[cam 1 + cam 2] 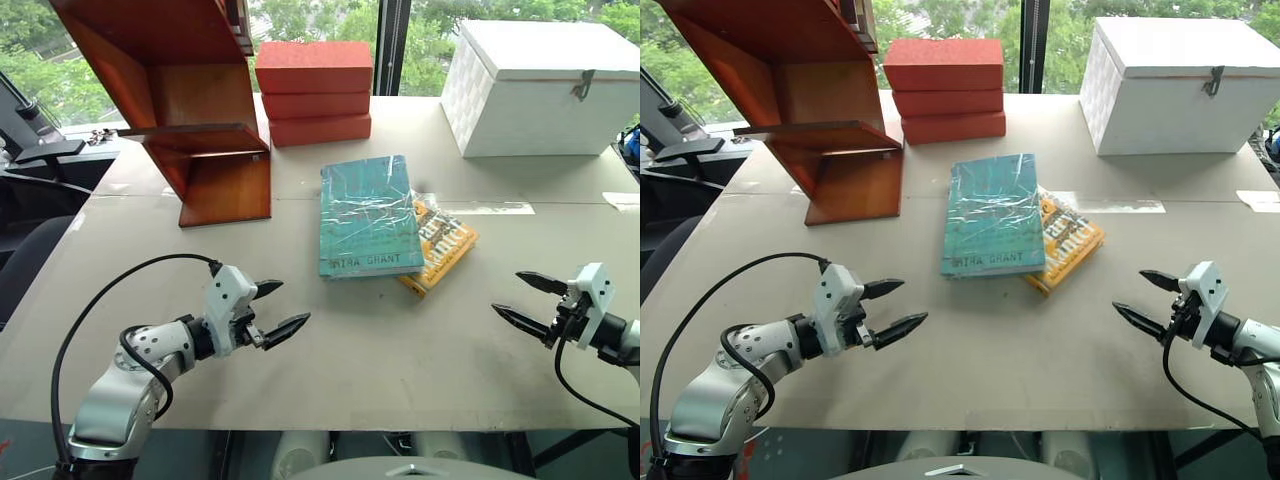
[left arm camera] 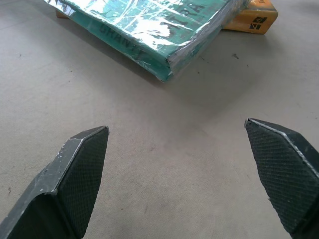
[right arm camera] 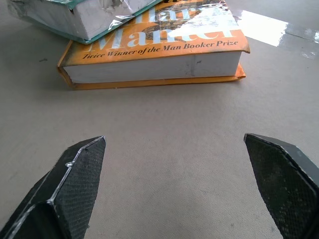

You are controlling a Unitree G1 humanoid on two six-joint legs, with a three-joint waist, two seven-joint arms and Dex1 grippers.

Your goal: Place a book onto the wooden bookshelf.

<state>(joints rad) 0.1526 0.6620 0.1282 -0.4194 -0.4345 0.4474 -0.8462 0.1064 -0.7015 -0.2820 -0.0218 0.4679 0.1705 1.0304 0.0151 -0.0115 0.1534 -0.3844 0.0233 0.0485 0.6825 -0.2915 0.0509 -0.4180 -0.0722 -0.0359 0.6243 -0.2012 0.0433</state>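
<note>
The book (image 1: pixel 369 216) is lying flat on the table (image 1: pixel 330 350), near its middle, with the cover facing up and the dark lettering along the edge nearest to the robot. Its right side is resting on top of a yellow book (image 1: pixel 442 245), which is sticking out from under it at an angle. The shelf (image 1: pixel 185 110) is standing at the far left of the table, well apart from the book. Beside the shelf, three red blocks (image 1: pixel 314 92) are sitting in a stack, and a white box (image 1: pixel 545 88) is standing at the far right.

The left gripper (image 1: pixel 277 309) is hanging over the near left part of the table, pointing toward the book, and its jaws are standing wide apart with nothing between them. The right gripper (image 1: pixel 519 300) is hanging over the near right part, pointing toward the yellow book, and its jaws are also standing wide apart and holding nothing. Neither gripper is touching a book.
</note>
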